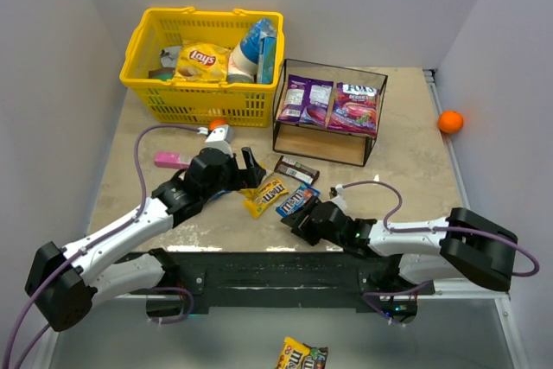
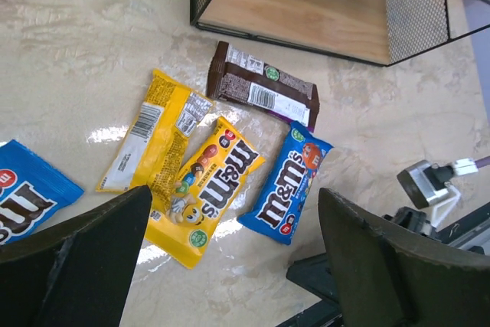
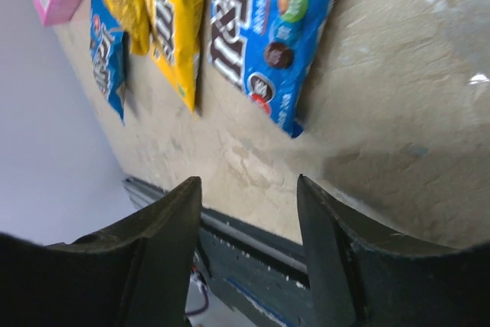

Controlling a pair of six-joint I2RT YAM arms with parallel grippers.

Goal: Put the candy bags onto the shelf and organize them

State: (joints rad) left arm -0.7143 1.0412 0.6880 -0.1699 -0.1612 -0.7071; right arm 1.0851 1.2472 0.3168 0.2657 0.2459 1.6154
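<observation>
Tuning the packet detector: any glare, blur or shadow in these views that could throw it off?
Left wrist: sharp, but there are bright glare patches on the table beside the yellow packets, and the jaws are dark, featureless shapes. Right wrist: close and steeply tilted, with the blue packet cropped at the top edge and the jaws soft. Top external: even light, soft shadows, packets small in frame.

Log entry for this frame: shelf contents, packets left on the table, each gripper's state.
shelf top tier: two purple bags, side by side
table before shelf: brown packet, two yellow packets, two blue packets
left gripper: open, empty, above the yellow packets
right gripper: open, empty, near a blue packet
task status: five packets not yet shelved
</observation>
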